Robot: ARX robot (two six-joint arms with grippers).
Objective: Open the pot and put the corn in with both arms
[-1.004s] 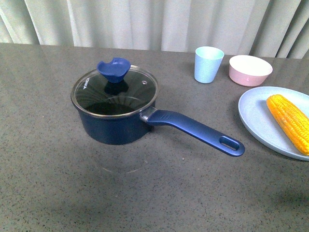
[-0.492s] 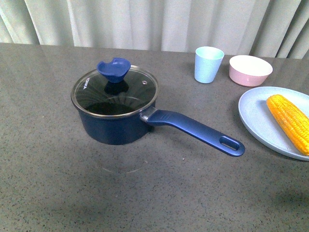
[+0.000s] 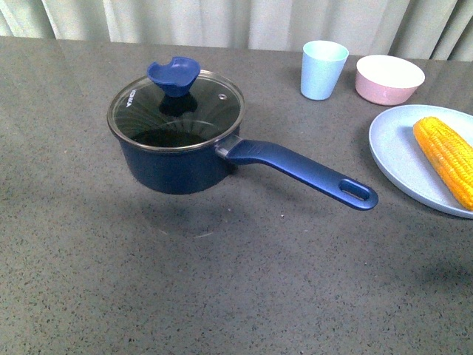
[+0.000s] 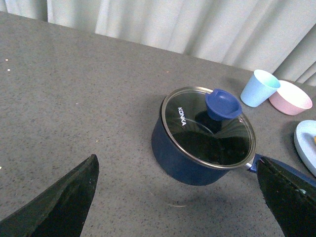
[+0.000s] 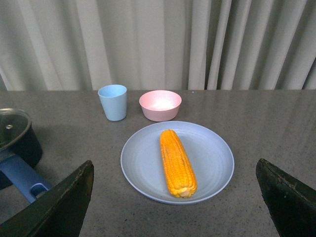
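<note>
Corn (image 5: pixel 177 163) lies ahead, between spread jaws of right gripper (image 5: pixel 174 167)

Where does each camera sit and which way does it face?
Front view: on the robot's body, facing the pot, cup, bowl and corn on its plate; no arm shows.
Left wrist view: on the left arm, facing the closed pot; the open left end effector frames it.
Right wrist view: on the right arm, facing the corn; the open right end effector frames it.
Shared: all three show the pot, cup and bowl.
</note>
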